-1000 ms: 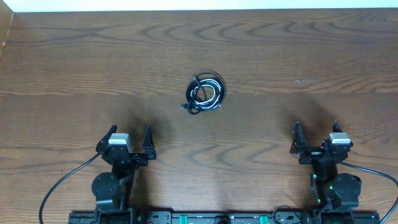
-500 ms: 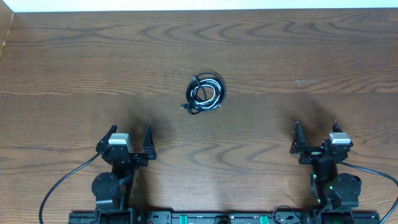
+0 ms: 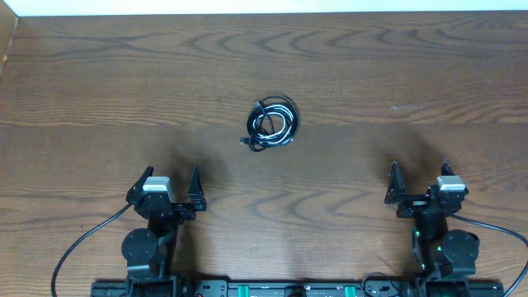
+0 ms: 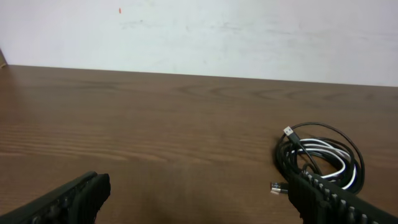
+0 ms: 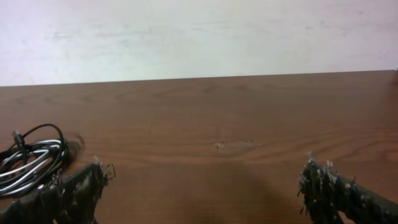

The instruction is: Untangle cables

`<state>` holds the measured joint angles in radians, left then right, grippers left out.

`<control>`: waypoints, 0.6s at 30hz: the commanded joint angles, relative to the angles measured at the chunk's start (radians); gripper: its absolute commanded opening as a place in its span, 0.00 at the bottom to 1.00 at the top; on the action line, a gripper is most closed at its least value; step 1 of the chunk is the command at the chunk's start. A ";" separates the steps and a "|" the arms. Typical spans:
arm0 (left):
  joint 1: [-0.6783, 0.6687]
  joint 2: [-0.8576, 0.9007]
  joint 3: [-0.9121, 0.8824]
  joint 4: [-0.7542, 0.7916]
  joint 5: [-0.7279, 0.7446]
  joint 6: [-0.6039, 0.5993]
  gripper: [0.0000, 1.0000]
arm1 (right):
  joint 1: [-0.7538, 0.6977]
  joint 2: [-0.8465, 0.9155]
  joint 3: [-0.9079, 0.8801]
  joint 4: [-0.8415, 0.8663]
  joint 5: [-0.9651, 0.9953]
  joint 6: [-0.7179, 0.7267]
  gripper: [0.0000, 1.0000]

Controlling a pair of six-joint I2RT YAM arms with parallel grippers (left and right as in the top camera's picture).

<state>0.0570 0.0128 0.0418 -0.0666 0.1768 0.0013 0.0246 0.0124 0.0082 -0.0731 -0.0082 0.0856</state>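
Dark brown wood-grain table fills the overhead view and runs back to a plain pale wall. Along the near edge lies a black base rail with small green markings too small to read. From it rise the left arm and the right arm, well apart. The left gripper hangs with its jaws spread wide and nothing between them, and the right gripper is likewise spread and empty. The cables lie in one tangled coil at mid-table, beyond and between both grippers and touching neither. The black cable loops around the white cable, and small plug ends poke out at the coil's left side. A faint pale scuff marks the wood to the right.
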 commanded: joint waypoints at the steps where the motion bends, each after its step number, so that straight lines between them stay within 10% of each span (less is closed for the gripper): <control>1: -0.003 -0.007 -0.018 -0.020 -0.006 0.012 0.98 | 0.002 -0.004 -0.003 -0.001 0.017 -0.015 0.99; 18: -0.003 0.122 0.081 -0.018 -0.002 0.060 0.98 | 0.002 0.007 0.024 -0.043 0.002 -0.013 0.99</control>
<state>0.0570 0.0956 0.0612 -0.0879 0.1772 0.0124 0.0246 0.0151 0.0116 -0.0898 -0.0071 0.0860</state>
